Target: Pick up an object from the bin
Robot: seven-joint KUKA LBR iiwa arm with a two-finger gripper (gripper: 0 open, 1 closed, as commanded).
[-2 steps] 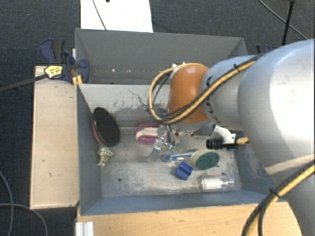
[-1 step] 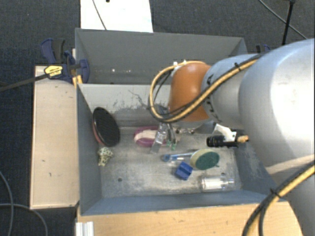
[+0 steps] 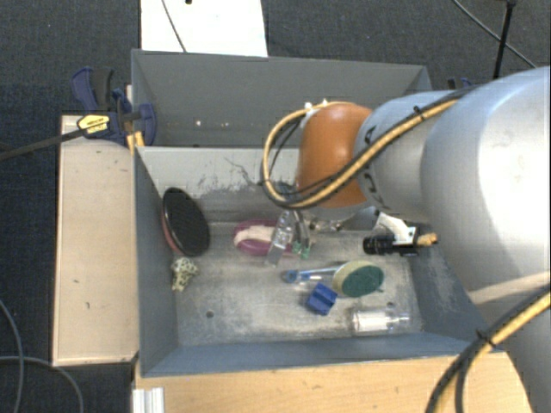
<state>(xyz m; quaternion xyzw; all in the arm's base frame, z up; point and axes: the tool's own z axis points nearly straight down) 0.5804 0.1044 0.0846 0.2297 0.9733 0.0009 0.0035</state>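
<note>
My gripper (image 3: 291, 244) hangs low in the middle of the bin, under the arm's orange cover. Just to its left, touching or nearly touching it, lies a pink and purple rounded thing (image 3: 251, 238). Below the gripper on the bin floor lies a thin blue stick-like thing (image 3: 303, 275). A small blue block (image 3: 320, 299) rests a little further toward the front. To the right of these sits a round green disc with a tan rim (image 3: 360, 279). I see nothing held in the gripper.
A black oval brush (image 3: 185, 222) leans on the left wall, with a small pale speckled thing (image 3: 182, 271) below it. A black marker-like thing (image 3: 392, 244) lies at the right, and a clear vial (image 3: 377, 320) near the front right. The arm covers the bin's right side.
</note>
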